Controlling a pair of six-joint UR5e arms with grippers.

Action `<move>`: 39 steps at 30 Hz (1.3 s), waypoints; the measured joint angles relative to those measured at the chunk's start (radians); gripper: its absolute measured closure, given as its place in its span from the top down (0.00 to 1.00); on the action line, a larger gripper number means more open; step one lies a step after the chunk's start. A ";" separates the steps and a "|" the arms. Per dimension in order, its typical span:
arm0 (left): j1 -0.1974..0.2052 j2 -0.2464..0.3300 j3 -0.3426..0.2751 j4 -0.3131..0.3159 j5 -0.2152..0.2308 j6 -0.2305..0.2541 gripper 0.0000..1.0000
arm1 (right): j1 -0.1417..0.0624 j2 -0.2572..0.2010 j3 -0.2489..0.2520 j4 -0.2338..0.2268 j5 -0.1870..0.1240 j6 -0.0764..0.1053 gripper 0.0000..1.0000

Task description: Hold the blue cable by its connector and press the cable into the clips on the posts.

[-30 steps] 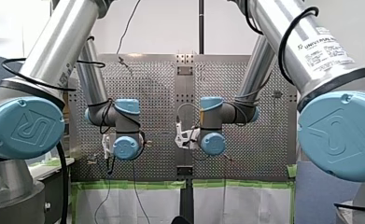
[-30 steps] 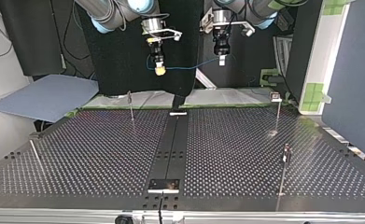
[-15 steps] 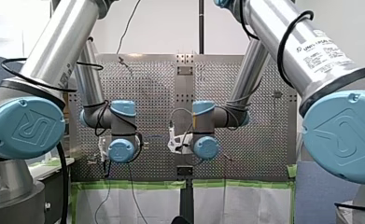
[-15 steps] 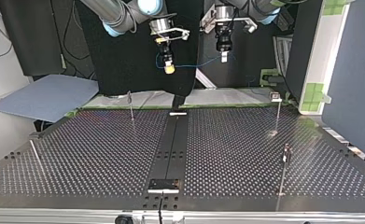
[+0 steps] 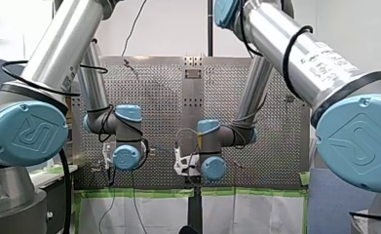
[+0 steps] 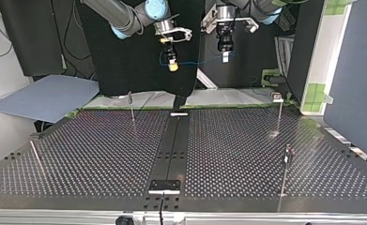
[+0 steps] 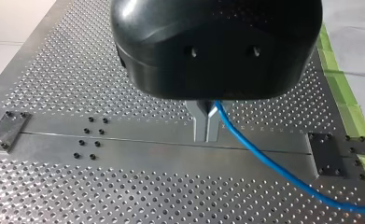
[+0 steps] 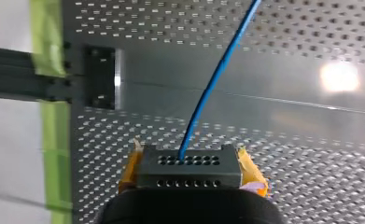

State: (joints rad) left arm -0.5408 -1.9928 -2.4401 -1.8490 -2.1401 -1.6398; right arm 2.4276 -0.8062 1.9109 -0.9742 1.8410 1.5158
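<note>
A hard white glare spot (image 8: pixel 341 77) burned on the perforated table (image 8: pixel 287 154) at two o'clock from my right gripper (image 8: pixel 192 161). In the top view I saw a paler sheen on it near three o'clock; the black backdrop (image 6: pixel 125 61) at twelve o'clock was dim.

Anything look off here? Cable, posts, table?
Nothing stands out. The blue cable spans between my left gripper, jaws shut on it, and my right gripper, holding its connector, clear of the posts.
</note>
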 joint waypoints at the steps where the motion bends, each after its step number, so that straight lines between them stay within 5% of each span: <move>1: 0.001 0.003 0.000 -0.003 0.003 0.000 0.00 | 0.000 0.006 0.001 0.001 0.000 0.001 0.00; 6: 0.008 0.036 0.016 -0.036 0.011 -0.013 0.00 | 0.000 -0.011 -0.002 0.020 0.003 0.018 0.00; 14: 0.019 0.103 0.020 -0.103 -0.007 -0.033 0.00 | -0.002 -0.083 -0.012 0.092 -0.015 0.088 0.00; 19: 0.027 0.144 0.021 -0.143 -0.026 -0.038 0.00 | -0.013 -0.128 -0.023 0.136 -0.037 0.115 0.00; 39: 0.066 0.316 0.079 -0.259 -0.029 -0.041 0.00 | -0.029 -0.299 -0.107 0.292 -0.102 0.126 0.00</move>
State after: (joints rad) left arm -0.4744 -1.6770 -2.3610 -2.1076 -2.1692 -1.6811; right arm 2.3987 -1.1053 1.8042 -0.6826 1.7389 1.6416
